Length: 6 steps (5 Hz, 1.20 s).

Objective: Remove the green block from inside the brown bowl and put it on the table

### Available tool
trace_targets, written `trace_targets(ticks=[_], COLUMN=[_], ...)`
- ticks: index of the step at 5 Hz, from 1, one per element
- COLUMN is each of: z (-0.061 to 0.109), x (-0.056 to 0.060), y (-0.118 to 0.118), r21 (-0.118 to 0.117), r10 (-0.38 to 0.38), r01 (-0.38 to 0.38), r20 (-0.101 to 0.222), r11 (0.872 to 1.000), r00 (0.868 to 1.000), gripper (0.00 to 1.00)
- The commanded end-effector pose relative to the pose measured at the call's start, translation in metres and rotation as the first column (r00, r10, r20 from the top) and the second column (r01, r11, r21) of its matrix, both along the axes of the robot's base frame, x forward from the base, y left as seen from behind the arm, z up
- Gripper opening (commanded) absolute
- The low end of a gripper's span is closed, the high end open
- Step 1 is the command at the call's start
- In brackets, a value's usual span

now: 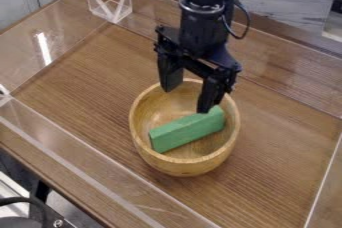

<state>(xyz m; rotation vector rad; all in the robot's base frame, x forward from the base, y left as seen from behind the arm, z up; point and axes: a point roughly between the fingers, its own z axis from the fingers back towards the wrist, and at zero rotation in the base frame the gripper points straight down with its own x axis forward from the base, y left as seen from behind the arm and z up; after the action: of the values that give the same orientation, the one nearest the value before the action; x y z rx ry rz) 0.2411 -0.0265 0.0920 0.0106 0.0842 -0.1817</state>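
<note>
My claw: my gripper (193, 83) points straight down over the far part of the brown bowl (186, 127), its two dark fingers spread wide with nothing between them.
My fingers: the left-hand one in the picture hangs by the far-left rim; the right-hand one (210, 94) dips just inside the far-right rim. Whether either touches the wood I cannot tell.
Green block: the green block (187, 129) lies flat inside the bowl, running on a slant from near-left up to far-right. Its far-right end sits just beside my right-hand fingertip; I cannot tell whether they touch.
Bowl edges: the thick rim rings the block on all sides. The block's ends come close to the inner wall, while its long sides have open bowl floor next to them.
Table: the table (94, 67) shows bare wood grain to the left of the bowl and behind it, and a similarly broad area to the right.
Walls: clear plastic walls (74, 157) border the tabletop. The near-left wall runs close past the bowl's front, and the right wall stands well away from the bowl's right side.
Far corner: a small clear plastic piece (107, 2) stands at the back left, well apart from the bowl and my arm.
</note>
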Motion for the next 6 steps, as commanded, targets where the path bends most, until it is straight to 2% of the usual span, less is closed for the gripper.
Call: trace_targets(ticks=[1, 6], z=[0.009, -0.014], x=[0.002, -0.006], y=[-0.003, -0.01], r21=[-0.004, -0.02], r10=[-0.04, -0.126], r01=[0.041, 0.127], r20=[0.057, 0.044], r11=[0.999, 0.992], r00=[0.998, 0.991], gripper=[1.0, 1.0])
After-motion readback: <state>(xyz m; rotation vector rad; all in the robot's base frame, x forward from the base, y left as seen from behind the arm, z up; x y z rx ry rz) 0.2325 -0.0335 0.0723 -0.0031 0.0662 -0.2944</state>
